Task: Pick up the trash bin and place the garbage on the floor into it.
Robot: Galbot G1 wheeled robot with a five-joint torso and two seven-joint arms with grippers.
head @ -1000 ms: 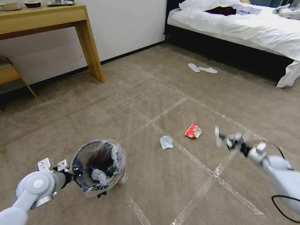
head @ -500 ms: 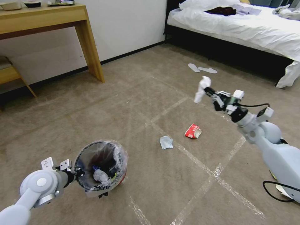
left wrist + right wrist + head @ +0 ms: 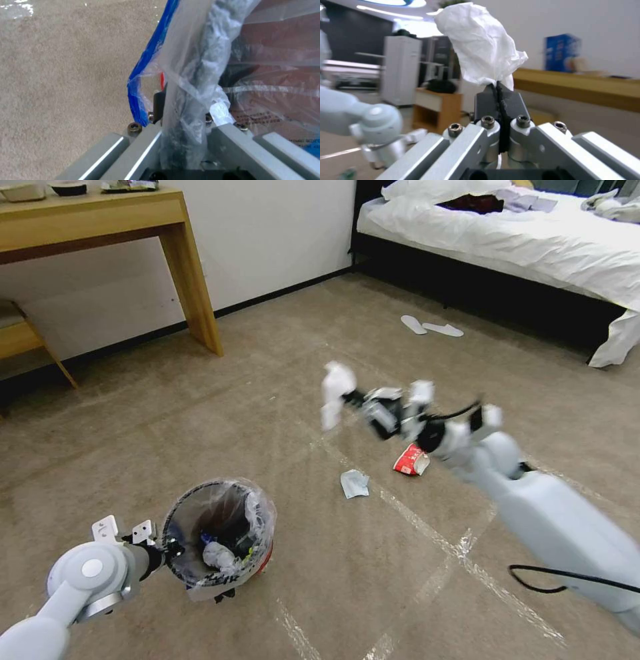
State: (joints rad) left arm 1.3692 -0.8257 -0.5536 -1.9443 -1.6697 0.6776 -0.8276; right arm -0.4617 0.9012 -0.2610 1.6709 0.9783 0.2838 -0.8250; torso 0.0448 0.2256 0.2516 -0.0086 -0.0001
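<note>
The trash bin [image 3: 220, 537] hangs tilted low over the floor [image 3: 373, 580], lined with a crinkly clear bag and holding some litter. My left gripper [image 3: 167, 550] is shut on its near rim; in the left wrist view the fingers [image 3: 181, 110] pinch the bagged rim [image 3: 203, 62]. My right gripper [image 3: 353, 397] is in the air over the middle of the carpet, right of and beyond the bin, shut on a crumpled white tissue [image 3: 335, 390] [image 3: 483, 47]. Garbage lies on the carpet: a crushed red-and-white cup [image 3: 411, 460] and a pale tissue [image 3: 355, 483].
A wooden desk [image 3: 180, 260] stands at the back left with a low stool [image 3: 20, 340] beside it. A bed [image 3: 520, 240] fills the back right, with a pair of white slippers [image 3: 430, 327] in front of it. Shiny tape lines [image 3: 433, 533] cross the carpet.
My right arm rose from low on the right and swung left with the white tissue, closer to the bin. The left arm and bin shifted slightly to the right.
</note>
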